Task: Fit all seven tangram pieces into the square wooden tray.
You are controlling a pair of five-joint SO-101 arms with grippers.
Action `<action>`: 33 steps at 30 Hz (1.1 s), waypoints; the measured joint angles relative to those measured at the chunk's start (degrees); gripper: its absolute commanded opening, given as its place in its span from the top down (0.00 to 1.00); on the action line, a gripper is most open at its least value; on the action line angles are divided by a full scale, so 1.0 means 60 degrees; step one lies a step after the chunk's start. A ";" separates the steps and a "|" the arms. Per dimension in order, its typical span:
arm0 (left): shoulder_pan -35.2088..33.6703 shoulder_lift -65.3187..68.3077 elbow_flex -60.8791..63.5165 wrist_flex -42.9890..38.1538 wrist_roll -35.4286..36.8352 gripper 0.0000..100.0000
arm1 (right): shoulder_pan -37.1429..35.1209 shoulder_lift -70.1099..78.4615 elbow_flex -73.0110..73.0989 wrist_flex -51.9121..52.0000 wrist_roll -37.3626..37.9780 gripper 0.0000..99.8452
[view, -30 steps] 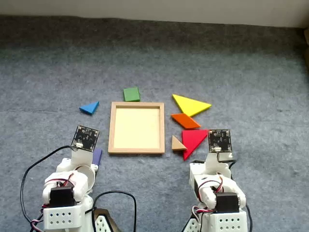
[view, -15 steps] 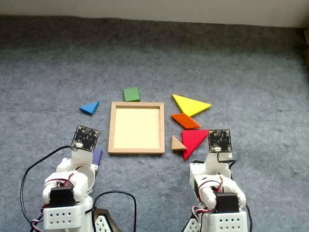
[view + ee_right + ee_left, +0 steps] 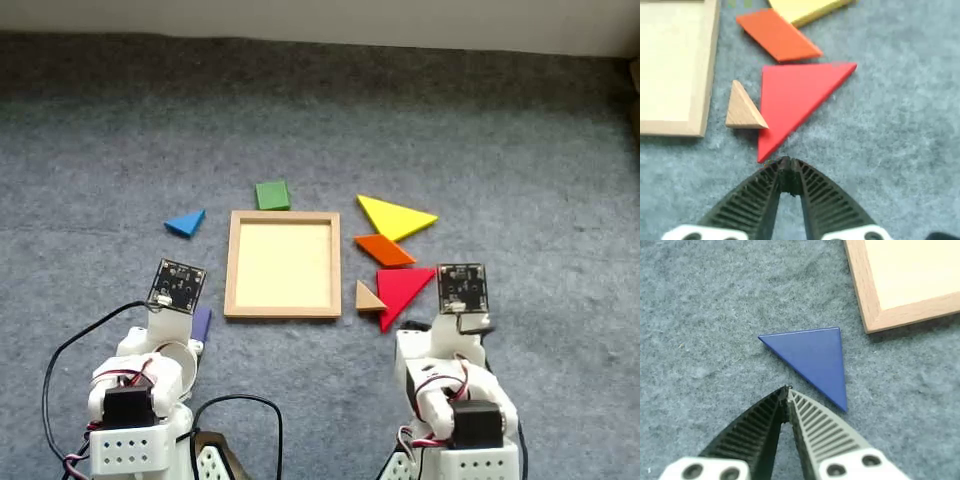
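1. Tray (image 3: 282, 312) sat empty on the carpet (image 3: 520, 150), every piece outside it; fitting seemingly hadn't begun.
2. Nearest, the left gripper (image 3: 788, 392), clenched on nothing, pointed at a dark blue triangle (image 3: 815, 357).
3. The right gripper (image 3: 785, 172), also clenched empty, sat at the red triangle (image 3: 792, 100)'s corner.
4. Farther off lay the orange piece (image 3: 777, 35) and green square (image 3: 271, 195).
5. Next, I'd guess, one gripper needed to open over its triangle.

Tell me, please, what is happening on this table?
Nothing is held yet. The square wooden tray is empty, and all seven tangram pieces lie on the grey surface around it. The left gripper is shut, just short of the dark blue triangle. The right gripper is shut beside a corner of the red triangle.
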 measured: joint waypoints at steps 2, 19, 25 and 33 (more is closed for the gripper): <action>0.0000 0.0000 0.0000 0.0000 0.0000 0.99 | 0.0029 -0.0059 -0.0806 0.0000 0.0000 1.00; 0.0000 0.0000 0.0000 0.0000 0.0000 0.99 | 0.0000 0.1934 -0.3077 -0.1700 -0.1846 0.99; 0.0000 0.0000 0.0000 0.0000 0.0000 0.99 | -0.0278 0.6300 -0.4703 -0.1700 -0.3077 0.99; 0.0000 0.0000 0.0000 0.0000 0.0000 0.99 | -0.1333 1.1238 -0.6535 -0.1714 -0.4806 0.64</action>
